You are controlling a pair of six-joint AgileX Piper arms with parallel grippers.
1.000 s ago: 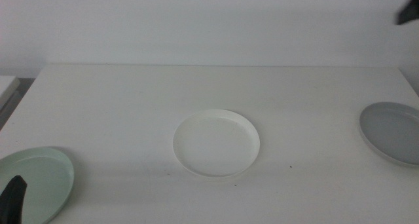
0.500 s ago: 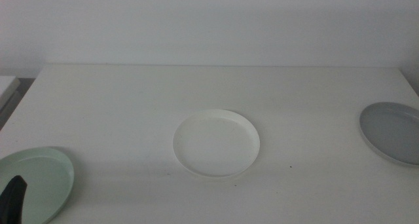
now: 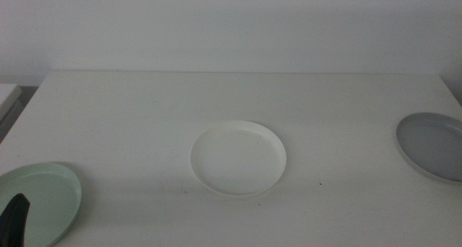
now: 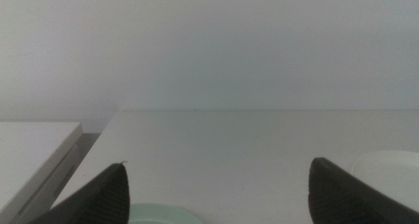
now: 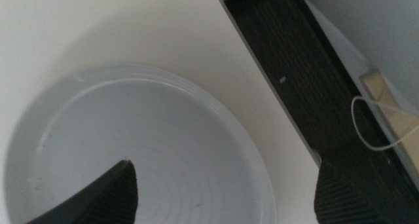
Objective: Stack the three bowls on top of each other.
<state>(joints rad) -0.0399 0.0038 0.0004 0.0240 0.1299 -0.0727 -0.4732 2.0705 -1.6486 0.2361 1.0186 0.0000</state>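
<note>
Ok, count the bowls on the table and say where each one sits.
3. The white bowl sits mid-table, the grey bowl at the right edge, the mint bowl at the front left corner. None stacked; nothing seems hidden.

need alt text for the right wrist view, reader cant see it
The right pincer, jaws open, hovers over the grey bowl, which sits empty near the edge of the white table. Beyond the edge lies a dark ribbed surface with a thin pale cord.
</note>
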